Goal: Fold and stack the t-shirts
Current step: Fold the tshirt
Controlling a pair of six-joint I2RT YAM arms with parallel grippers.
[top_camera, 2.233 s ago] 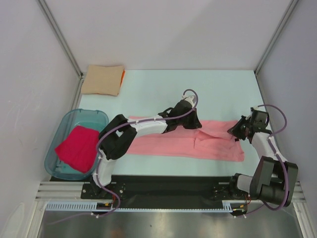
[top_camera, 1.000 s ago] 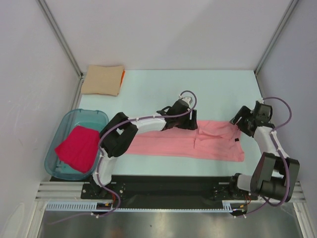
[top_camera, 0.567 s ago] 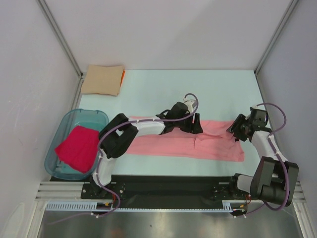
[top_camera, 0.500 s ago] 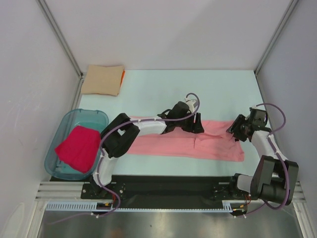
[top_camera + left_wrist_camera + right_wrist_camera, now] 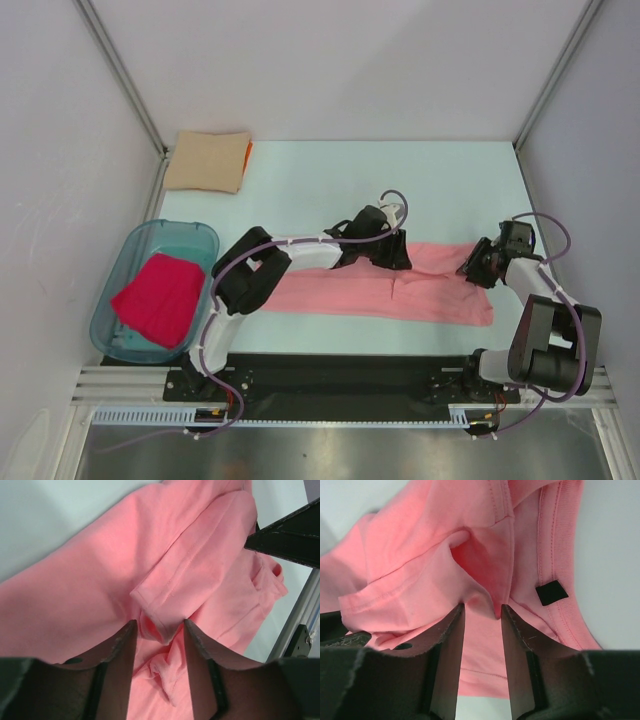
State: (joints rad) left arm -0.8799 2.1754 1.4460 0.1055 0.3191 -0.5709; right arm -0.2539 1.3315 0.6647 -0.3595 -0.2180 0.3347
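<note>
From above, the salmon-pink t-shirt (image 5: 340, 292) lies flat under the left gripper (image 5: 399, 257) and right gripper (image 5: 473, 272). Left wrist view: the fingers (image 5: 125, 640) straddle a cloth fold, still part open. Right wrist view: same straddle, dark label (image 5: 551, 592) just beside. Lift both ends together, evenly.

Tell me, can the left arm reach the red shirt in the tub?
Probably yes. The red shirt lies uncovered in the tub, beside that arm's base. But the left gripper is straddling a fold of the pink shirt, so it must swing over first.
</note>
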